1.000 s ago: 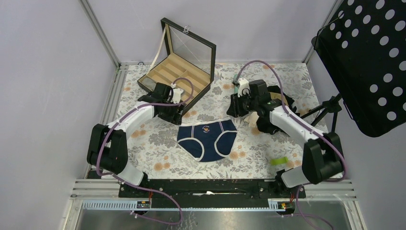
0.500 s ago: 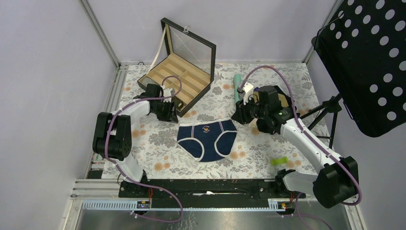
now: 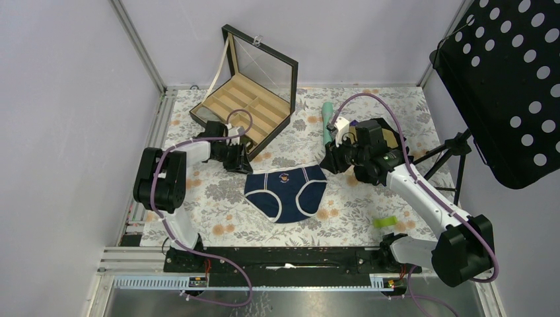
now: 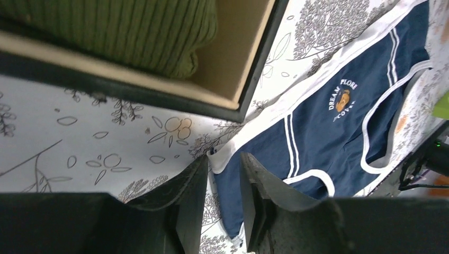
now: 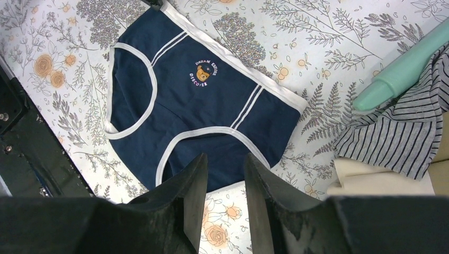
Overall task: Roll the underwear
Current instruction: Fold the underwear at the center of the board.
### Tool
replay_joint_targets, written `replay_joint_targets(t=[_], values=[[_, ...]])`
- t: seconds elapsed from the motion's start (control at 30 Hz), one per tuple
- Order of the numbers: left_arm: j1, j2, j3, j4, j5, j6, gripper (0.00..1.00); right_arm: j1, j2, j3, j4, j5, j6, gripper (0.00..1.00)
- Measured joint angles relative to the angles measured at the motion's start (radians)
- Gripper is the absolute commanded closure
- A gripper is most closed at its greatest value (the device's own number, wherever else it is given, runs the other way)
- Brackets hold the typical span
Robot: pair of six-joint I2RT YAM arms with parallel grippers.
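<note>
The underwear (image 3: 285, 191) lies flat and spread out mid-table, navy blue with white trim and a small bear logo, its waistband toward the far side. My left gripper (image 3: 241, 162) hangs at its left waistband corner. In the left wrist view the left gripper (image 4: 223, 159) stands narrowly open, and the white corner of the underwear (image 4: 328, 127) shows in the gap on the table. My right gripper (image 3: 330, 162) is by the right waistband corner. In the right wrist view the right gripper (image 5: 226, 156) is open with nothing in it, just off the edge of the underwear (image 5: 201, 106).
An open wooden box (image 3: 241, 105) with a glass lid stands at the back left, with a green knitted item (image 4: 132, 32) inside. A mint tube (image 5: 402, 69), a striped garment (image 5: 397, 132) and a cream one (image 5: 370, 180) lie right of the underwear. A small green piece (image 3: 384, 222) lies front right.
My left gripper has drawn in to the underwear's left waistband corner and its jaws have narrowed. The right arm swung its elbow outward, with its gripper now at the right corner.
</note>
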Motion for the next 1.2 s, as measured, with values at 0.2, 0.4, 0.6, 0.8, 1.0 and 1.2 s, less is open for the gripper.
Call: replay_joint_targets(t=[0.2,0.4,0.6,0.8,1.0,1.2], values=[[0.000,0.031,0.020,0.018,0.028,-0.015,0.76,0.000,0.000,-0.001,0.000,0.000,-0.005,0.60],[0.000,0.035,0.016,0.026,0.026,-0.013,0.95,0.000,0.001,-0.006,0.000,-0.009,-0.019,0.60],[0.000,0.034,0.008,0.031,0.035,-0.014,1.00,0.084,0.082,0.034,-0.003,-0.037,-0.092,0.60],[0.000,0.032,0.005,0.034,0.038,-0.010,1.00,0.315,0.325,0.253,0.003,-0.082,-0.220,0.59],[0.007,0.031,0.005,0.033,0.038,-0.010,1.00,0.497,0.507,0.371,0.033,-0.141,-0.346,0.61],[0.038,0.027,0.003,0.012,0.040,-0.011,1.00,0.580,0.693,0.480,0.041,-0.147,-0.423,0.64]])
